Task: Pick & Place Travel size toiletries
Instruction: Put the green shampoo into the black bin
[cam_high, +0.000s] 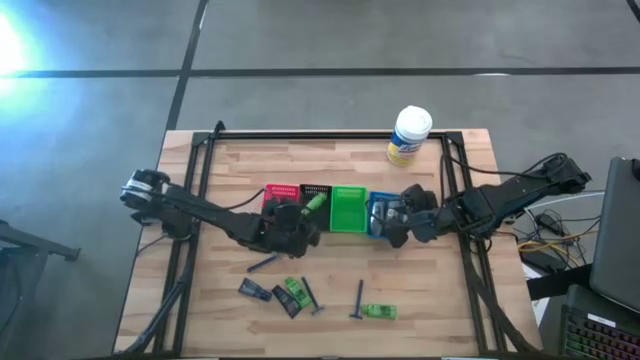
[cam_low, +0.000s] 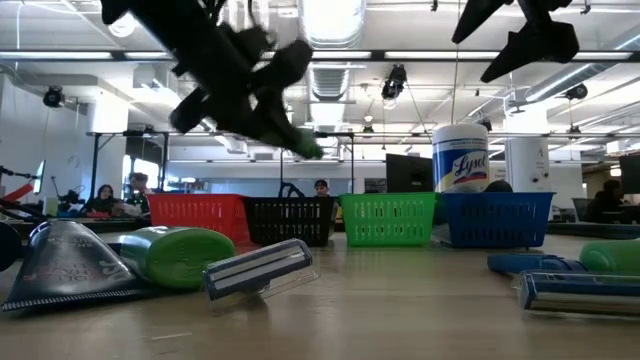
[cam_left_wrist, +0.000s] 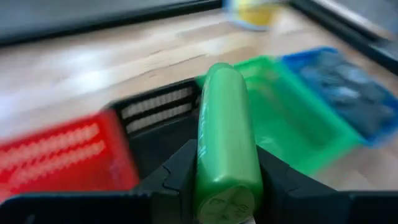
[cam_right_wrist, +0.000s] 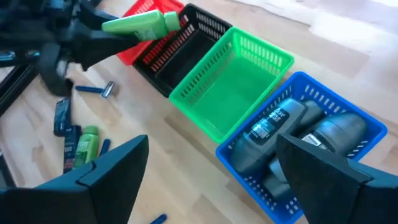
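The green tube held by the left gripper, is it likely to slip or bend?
The green tube looks smooth and rounded, so it may slide between the left gripper's jaws. It sticks out straight without sagging, so probably fairly stiff. Its round body would likely roll if dropped.

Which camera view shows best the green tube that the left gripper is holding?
The left wrist view: the green tube fills the frame, clamped between the left gripper's fingers. The right wrist view shows it whole but small, above the black tray. The high view shows only a green tip; the low view blurs it.
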